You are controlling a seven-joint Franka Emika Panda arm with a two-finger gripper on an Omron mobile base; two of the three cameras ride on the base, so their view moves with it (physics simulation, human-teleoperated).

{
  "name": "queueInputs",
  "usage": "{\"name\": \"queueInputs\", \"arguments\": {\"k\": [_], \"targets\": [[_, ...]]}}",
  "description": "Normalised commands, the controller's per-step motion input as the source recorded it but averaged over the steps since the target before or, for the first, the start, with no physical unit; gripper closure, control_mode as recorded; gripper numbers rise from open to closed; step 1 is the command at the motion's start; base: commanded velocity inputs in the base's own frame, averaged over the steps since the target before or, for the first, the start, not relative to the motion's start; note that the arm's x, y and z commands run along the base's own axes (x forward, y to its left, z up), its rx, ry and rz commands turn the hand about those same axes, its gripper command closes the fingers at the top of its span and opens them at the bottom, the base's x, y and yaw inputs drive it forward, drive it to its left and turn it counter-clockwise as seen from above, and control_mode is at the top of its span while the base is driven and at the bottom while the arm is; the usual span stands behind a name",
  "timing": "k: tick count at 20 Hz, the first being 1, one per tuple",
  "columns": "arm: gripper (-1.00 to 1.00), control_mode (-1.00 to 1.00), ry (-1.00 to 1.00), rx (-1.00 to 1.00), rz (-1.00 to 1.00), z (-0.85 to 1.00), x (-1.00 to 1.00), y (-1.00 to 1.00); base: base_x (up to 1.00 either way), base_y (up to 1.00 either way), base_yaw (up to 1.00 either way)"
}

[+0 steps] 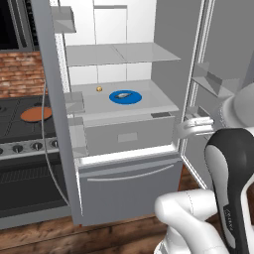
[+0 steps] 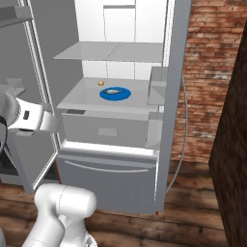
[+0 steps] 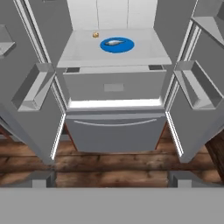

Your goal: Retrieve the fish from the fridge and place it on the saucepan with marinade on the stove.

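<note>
The fridge [image 1: 130,135] stands with both doors swung open. On its middle shelf a small grey-silver fish [image 1: 124,95] [image 2: 114,90] [image 3: 114,42] lies on a round blue plate [image 1: 133,99]. My gripper [image 3: 112,179] is open and holds nothing. It hovers in front of the fridge at drawer height, well short of the fish, and appears as a white hand [image 1: 191,127] [image 2: 48,120] beside the open door. To the left, the saucepan [image 1: 35,114] with its reddish-brown marinade sits on the stove [image 1: 20,136].
A tiny yellow-orange lump [image 1: 99,89] [image 3: 95,34] lies on the shelf behind the plate. Door bins [image 3: 33,89] [image 3: 197,87] jut out on both sides of the opening. An upper shelf [image 1: 119,53] overhangs the plate. A brick wall [image 2: 207,72] stands right of the fridge.
</note>
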Motion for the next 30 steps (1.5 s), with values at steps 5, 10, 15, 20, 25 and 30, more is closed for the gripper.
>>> {"name": "queueInputs", "arguments": {"k": [5,10,15,20,25,30], "targets": [[-1.0,-1.0,0.1,0.0,0.0,-0.1,0.0,0.0,0.0,0.0,0.0],[-1.0,-1.0,0.08,0.0,0.0,-0.24,0.0,0.0,0.0,0.0,0.0],[-1.0,-1.0,0.03,0.0,0.0,-0.26,0.0,0.01,0.0,0.0,0.0],[-1.0,-1.0,0.0,0.0,0.0,-0.07,0.0,0.0,0.0,0.0,0.0],[-1.0,-1.0,0.0,0.0,0.0,0.0,0.0,0.0,0.0,0.0,0.0],[-1.0,-1.0,0.0,0.0,0.0,0.0,0.0,0.0,0.0,0.0,0.0]]}}
